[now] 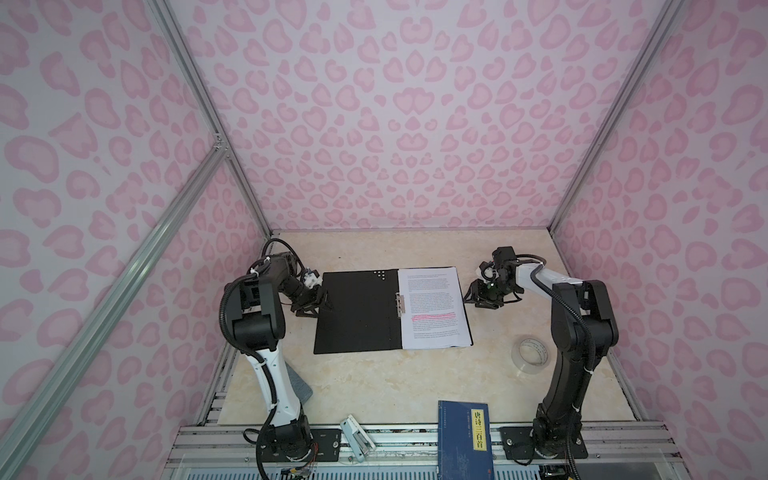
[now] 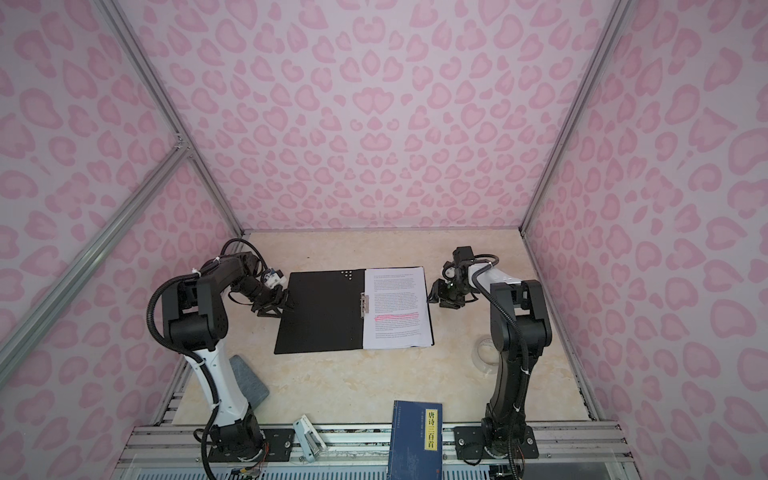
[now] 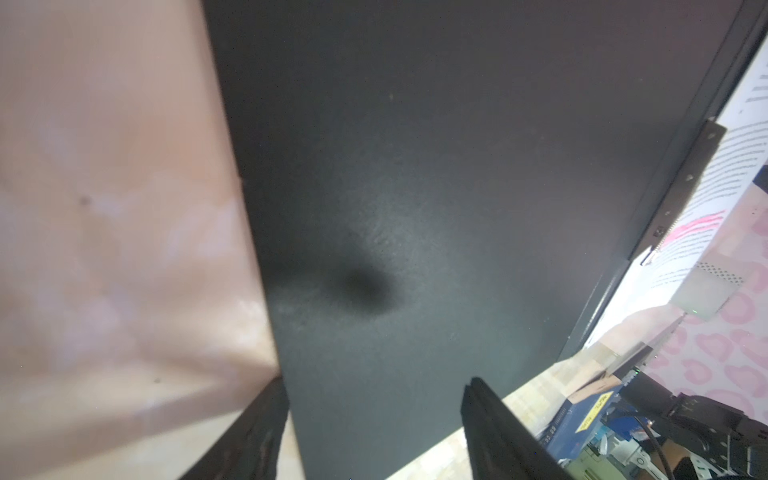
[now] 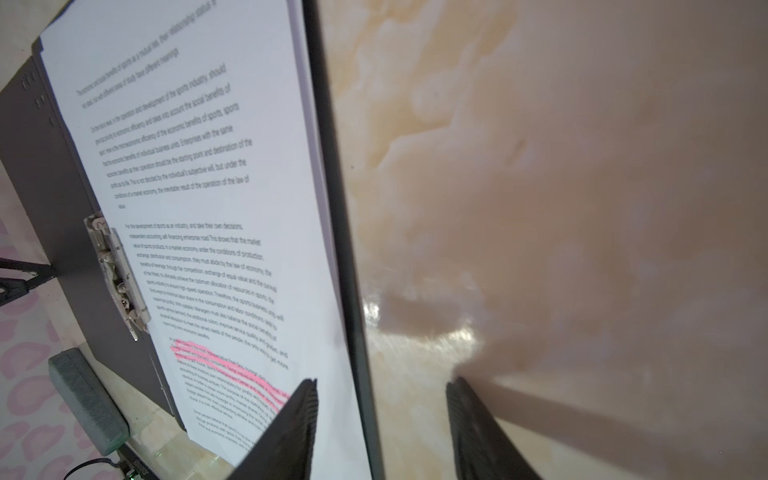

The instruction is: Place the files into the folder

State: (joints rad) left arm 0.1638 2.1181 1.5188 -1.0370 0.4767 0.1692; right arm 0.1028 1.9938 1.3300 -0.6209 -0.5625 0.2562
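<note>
Nearest me, the dark blue book carries a yellow strip reading 唐诗三百首. Beyond it the flat black-lined folder lies open on the table, with the white printed sheets on its right half, one passage highlighted pink. My left gripper sits at its left edge, jaws apart. The right gripper, jaws also apart, straddles the right edge.

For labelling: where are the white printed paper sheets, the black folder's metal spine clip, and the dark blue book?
white printed paper sheets [image 1: 432, 307]: in a top view, top page's centre.
metal spine clip [image 1: 400, 305]: in a top view, its middle.
dark blue book [image 1: 455, 449]: in a top view, bare blue cover.
</note>
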